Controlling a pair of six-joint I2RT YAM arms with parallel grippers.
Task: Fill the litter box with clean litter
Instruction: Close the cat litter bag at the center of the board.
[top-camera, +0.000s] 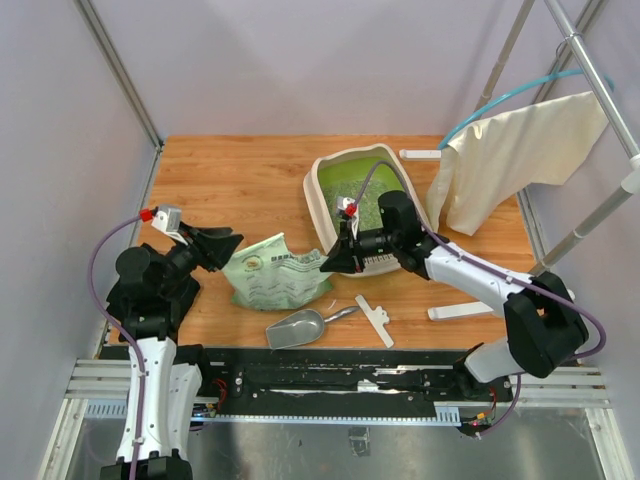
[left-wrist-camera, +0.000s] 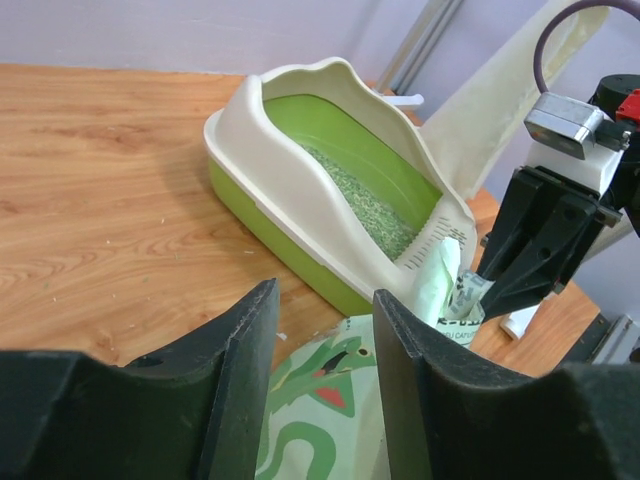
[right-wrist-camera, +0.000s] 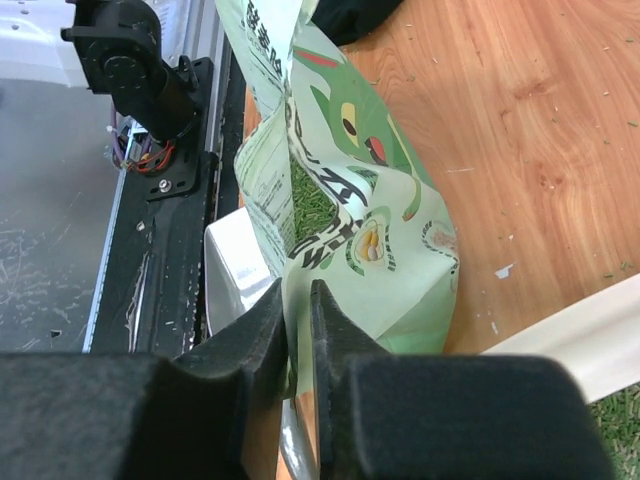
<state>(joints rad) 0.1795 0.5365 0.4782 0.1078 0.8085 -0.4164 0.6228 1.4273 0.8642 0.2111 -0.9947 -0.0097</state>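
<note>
Litter box (left-wrist-camera: 285, 165): cream-white rim, bright green interior. Litter (left-wrist-camera: 365, 200): pale green-grey. Bag (top-camera: 275, 275): light green, multicoloured print, black lettering. Scoop (top-camera: 296, 330): silver. Table (top-camera: 230, 170): orange-brown woodgrain.

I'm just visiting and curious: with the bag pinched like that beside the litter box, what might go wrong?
1. The right end effector pinches only a thin edge of the bag; it could slip out when lifted.
2. The left end effector stands open near the bag, holding nothing, so the bag may sag and spill onto the table instead of into the litter box.
3. The scoop lies close by the bag and might get knocked.
</note>
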